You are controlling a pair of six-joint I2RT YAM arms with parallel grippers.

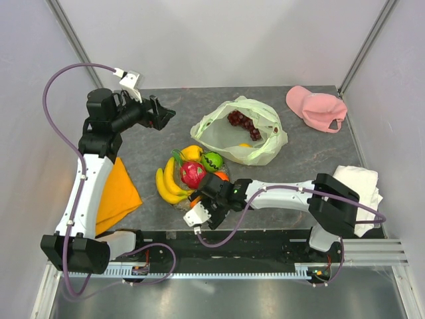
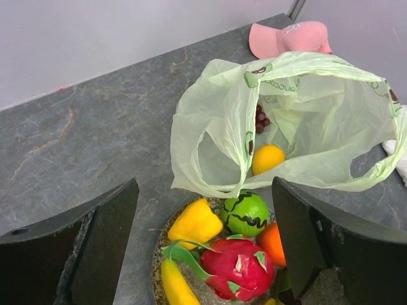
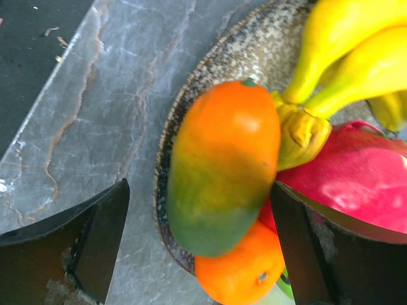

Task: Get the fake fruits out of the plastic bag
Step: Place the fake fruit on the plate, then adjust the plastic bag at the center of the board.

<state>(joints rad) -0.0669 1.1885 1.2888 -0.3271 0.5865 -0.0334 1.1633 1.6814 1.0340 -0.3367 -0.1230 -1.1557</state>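
The plastic bag [image 1: 239, 133] lies open at the table's middle back, with dark grapes [image 1: 242, 121] and a yellow fruit [image 1: 245, 145] inside. In front of it a speckled plate [image 3: 254, 51] carries bananas [image 1: 166, 186], a dragon fruit [image 1: 192, 174], a green fruit [image 1: 212, 161], a yellow fruit [image 1: 192, 153] and an orange [image 3: 241, 273]. An orange-green mango [image 3: 222, 165] rests on the plate's rim between the open jaws of my right gripper [image 3: 198, 197], with a gap on one side. My left gripper [image 2: 205, 190] hovers open high over the table's back left, facing the bag [image 2: 216, 140], and holds nothing.
A pink cap [image 1: 315, 107] lies at the back right. White folded cloth [image 1: 362, 189] sits by the right arm's base, and an orange cloth [image 1: 116, 193] lies under the left arm. The plate sits close to the table's near edge.
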